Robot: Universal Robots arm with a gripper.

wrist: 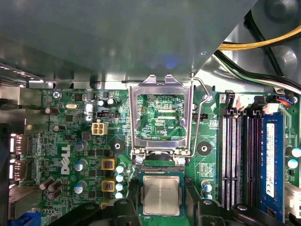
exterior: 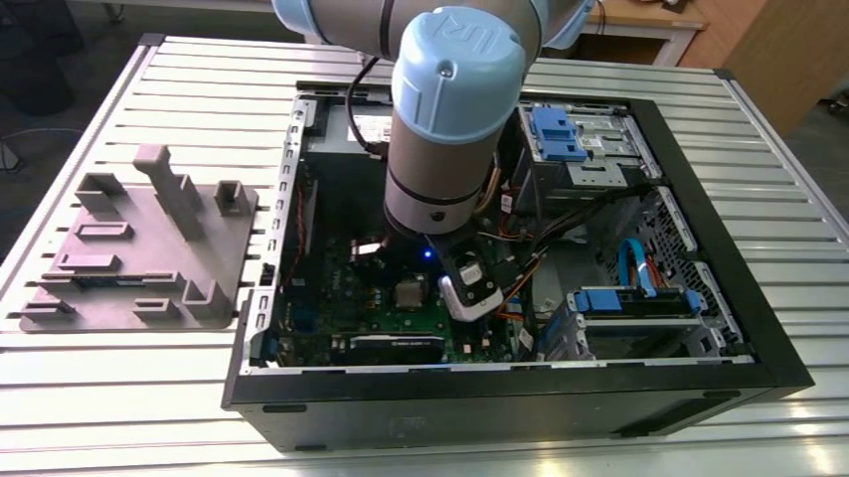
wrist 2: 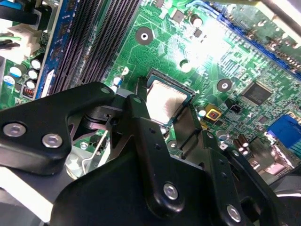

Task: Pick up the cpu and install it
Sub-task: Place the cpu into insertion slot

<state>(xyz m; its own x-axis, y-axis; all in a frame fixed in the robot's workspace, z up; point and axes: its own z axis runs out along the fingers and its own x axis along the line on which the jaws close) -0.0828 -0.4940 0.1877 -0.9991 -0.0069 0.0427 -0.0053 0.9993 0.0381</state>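
Currently I have the arm point(exterior: 444, 129) reaching down into the open computer case point(exterior: 531, 402), which fills the centre and right of the exterior view on the slatted table point(exterior: 199, 89). The cpu point(wrist: 161, 195) lies flat in its socket on the green motherboard point(wrist: 56, 136), silver top up. In the exterior view the cpu point(exterior: 409, 293) is a small pale square just below the middle of the frame, close beside the arm's lower end. The gripper point(wrist: 164, 206) sits low over it with the jaws spread about as wide as the chip. One of the black fingers point(wrist: 123, 209) stands at each side of the chip and both touch it, so I read the jaws as closed on it and holding it. In the second wrist view the cpu point(wrist 2: 164, 101) shows between the same two fingers point(wrist 2: 141, 127). The socket's metal hold-down frame point(wrist: 162, 115) is flipped up, and bare board shows through its window. Memory slots point(wrist: 240, 160) run beside the socket. At the exterior view's left, a grey plastic tray point(exterior: 133, 258) with upright posts rests on the table, well apart from the case.
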